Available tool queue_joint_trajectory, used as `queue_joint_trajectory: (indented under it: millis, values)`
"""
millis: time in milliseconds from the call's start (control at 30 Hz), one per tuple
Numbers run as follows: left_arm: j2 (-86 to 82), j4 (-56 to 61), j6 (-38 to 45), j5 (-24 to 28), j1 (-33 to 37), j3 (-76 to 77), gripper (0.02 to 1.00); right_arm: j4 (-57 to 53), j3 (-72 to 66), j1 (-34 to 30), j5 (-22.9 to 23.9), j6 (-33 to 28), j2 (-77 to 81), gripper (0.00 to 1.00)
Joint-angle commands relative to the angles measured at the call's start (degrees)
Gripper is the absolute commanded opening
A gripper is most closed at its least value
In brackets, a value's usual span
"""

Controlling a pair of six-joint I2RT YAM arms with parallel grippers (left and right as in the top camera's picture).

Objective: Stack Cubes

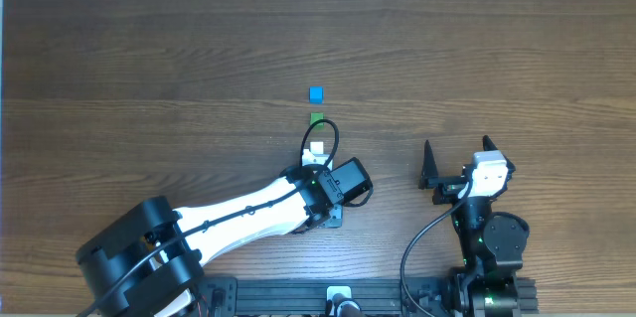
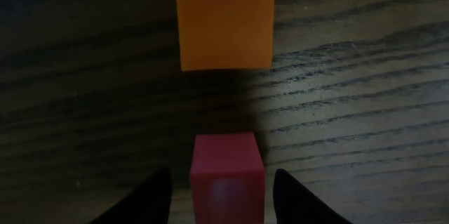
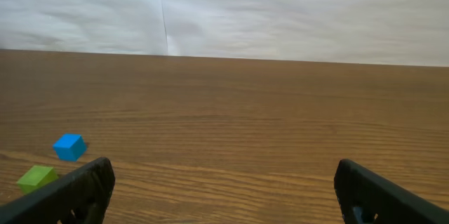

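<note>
A red cube [image 2: 227, 178] sits on the wooden table between the fingers of my left gripper [image 2: 226, 206], which is open with a narrow gap on each side of the cube. Just beyond it lies an orange cube [image 2: 224, 17]. From above, the left gripper [image 1: 317, 148] is near the table's middle, with a green cube [image 1: 316, 118] right ahead of it and a blue cube [image 1: 316, 93] a little farther on. My right gripper [image 1: 457, 163] rests open at the right with nothing between its fingers. It faces bare table, with the blue cube [image 3: 69, 147] and the green cube [image 3: 37, 177] off to the left.
The wooden table [image 1: 149, 49] stretches wide to the left, right and far side of the cubes. A pale wall [image 3: 280, 13] stands behind the far edge. The left arm's white body [image 1: 238, 213] lies diagonally across the near left.
</note>
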Motion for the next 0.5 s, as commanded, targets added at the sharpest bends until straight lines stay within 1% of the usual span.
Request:
queue_joint_trajectory:
  millis: [33,233,400,500]
  values:
    - [0.8,0.0,-1.0,0.6,0.3,0.7,0.430,-0.2,-0.3,0.4,0.1,-0.1,-0.5,0.993]
    - [0.8,-0.1,-1.9,0.6,0.3,0.7,0.294,-0.2,-0.3,0.4,0.1,-0.1,-0.5,0.991]
    - [0.8,-0.1,-1.9,0.5,0.4,0.7,0.218,-0.2,-0.3,0.4,0.1,-0.1,-0.5,0.991]
    - [0.8,-0.1,-1.9,0.7,0.7,0.8,0.154,-0.2,-0.3,0.4,0.1,-0.1,-0.5,0.991]
